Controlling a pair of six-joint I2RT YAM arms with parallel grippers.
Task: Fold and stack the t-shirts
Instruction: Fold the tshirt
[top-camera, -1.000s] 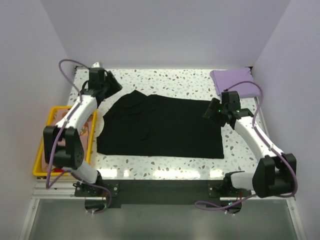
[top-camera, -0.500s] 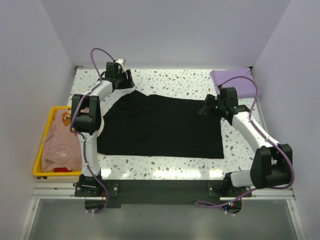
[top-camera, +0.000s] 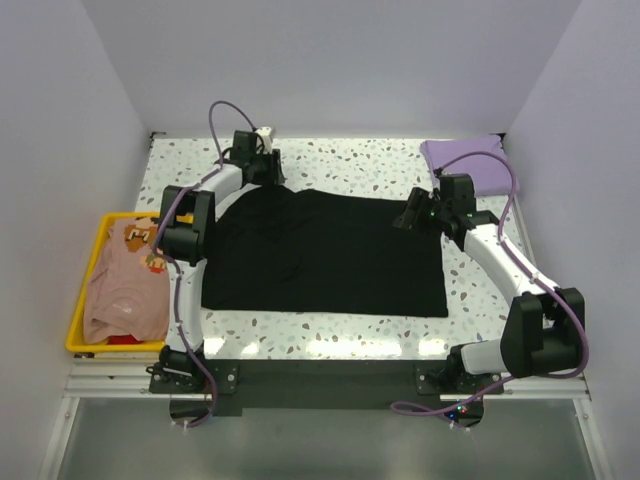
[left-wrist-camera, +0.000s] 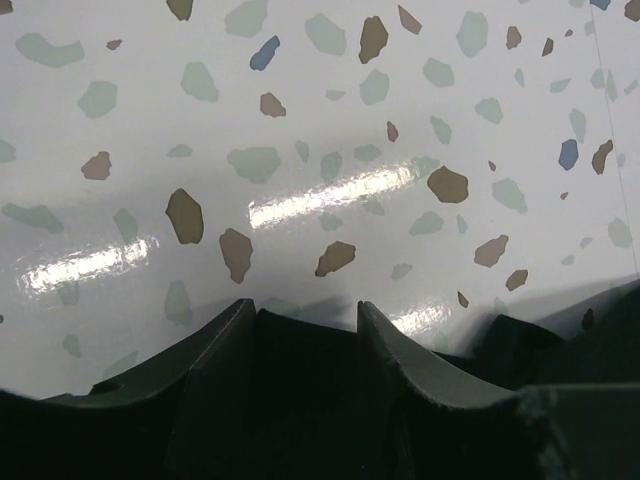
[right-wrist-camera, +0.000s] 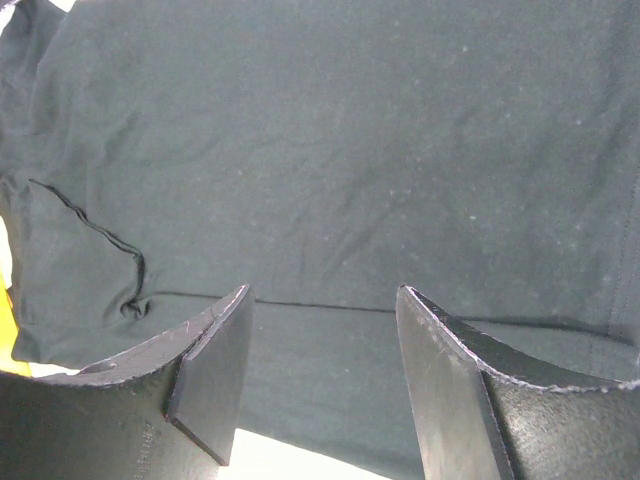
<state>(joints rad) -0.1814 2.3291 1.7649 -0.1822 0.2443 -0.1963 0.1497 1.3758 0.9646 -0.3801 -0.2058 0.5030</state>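
We see two robot arms reaching out over a speckled white table (top-camera: 350, 160).

The left gripper (top-camera: 266, 170) sits at the far left corner of a large black t-shirt (top-camera: 330, 255). Its jaws stand apart with the shirt's edge between them. In its wrist view, the left gripper (left-wrist-camera: 305, 302) faces bare speckled table just ahead of its fingertips (left-wrist-camera: 238, 318). A dark strip of the black t-shirt (left-wrist-camera: 610, 325) shows low on its right. We cannot tell whether the fingers touch the cloth.

The right gripper (top-camera: 406, 217) is over the far right corner of the same shirt, which spreads flat from it toward the left gripper and back toward the arm bases. Its jaws are also apart and hold nothing. From its wrist, the right gripper (right-wrist-camera: 322, 292) looks down on smooth black t-shirt (right-wrist-camera: 380, 150) filling the view ahead, with a hemmed sleeve edge to the left of its fingers (right-wrist-camera: 215, 370).

A folded lavender t-shirt (top-camera: 468, 160) lies near the right gripper, on its outer side, in the table's far right corner.

Well apart from the left gripper, beside that arm's elbow, a peach t-shirt (top-camera: 125, 285) with brown-red print lies bunched in a yellow tray (top-camera: 75, 330).
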